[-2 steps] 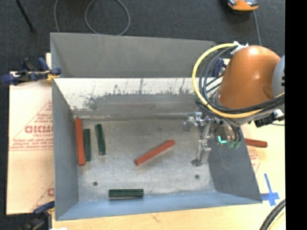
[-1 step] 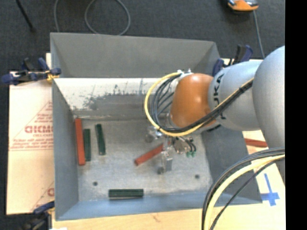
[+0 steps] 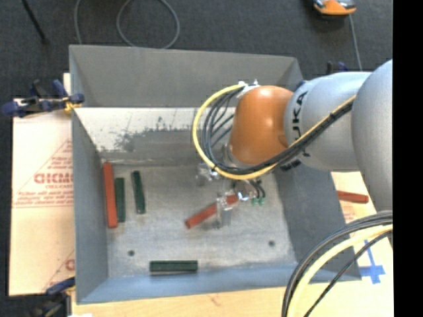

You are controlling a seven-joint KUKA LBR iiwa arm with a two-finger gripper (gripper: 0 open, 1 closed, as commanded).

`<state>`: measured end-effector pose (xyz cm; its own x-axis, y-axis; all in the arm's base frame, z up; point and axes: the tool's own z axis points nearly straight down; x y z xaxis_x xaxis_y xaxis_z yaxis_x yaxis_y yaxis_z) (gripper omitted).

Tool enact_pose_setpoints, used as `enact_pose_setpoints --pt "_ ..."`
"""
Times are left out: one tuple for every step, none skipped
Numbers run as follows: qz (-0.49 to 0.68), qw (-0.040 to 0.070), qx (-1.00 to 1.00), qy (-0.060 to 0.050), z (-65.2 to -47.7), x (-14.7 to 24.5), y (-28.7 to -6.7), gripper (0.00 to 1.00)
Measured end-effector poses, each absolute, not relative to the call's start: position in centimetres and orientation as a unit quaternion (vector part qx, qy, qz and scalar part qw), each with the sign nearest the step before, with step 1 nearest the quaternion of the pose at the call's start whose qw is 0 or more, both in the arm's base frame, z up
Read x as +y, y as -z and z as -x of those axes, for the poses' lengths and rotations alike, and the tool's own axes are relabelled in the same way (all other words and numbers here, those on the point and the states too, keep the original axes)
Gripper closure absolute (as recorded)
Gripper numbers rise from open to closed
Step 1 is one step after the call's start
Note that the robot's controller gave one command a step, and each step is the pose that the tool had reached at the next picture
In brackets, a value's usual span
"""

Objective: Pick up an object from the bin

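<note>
Reaching into the bin (image 3: 89, 177) from its right side: arm (image 3: 350, 121), with orange cover (image 3: 261, 124) and looped cables (image 3: 206, 127) at the wrist. Jaws down near the bin's middle, a little right of centre, set narrow and closed on the upper right end of a short red bar (image 3: 200, 218). That bar slanted, its other end pointing towards the bin's front left; cannot tell whether it touches the bin's floor.

Along the bin's left wall, three more lying side by side: long red bar (image 3: 110, 195) nearest the wall, dark green bar (image 3: 119, 200) just beside it, second green bar (image 3: 138, 191) a little further in. Near the bin's front wall, left of centre, front green bar (image 3: 173, 266) flat and parallel to that wall, well apart from the others.
</note>
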<state>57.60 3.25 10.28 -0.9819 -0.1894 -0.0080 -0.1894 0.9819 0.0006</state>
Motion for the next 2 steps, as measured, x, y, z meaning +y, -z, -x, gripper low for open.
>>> enact_pose_setpoints --pt "0.132 0.003 0.991 0.001 -58.6 2.2 -11.4 0.00" --pt "0.190 0.003 0.982 0.001 -61.3 2.1 -6.9 0.00"
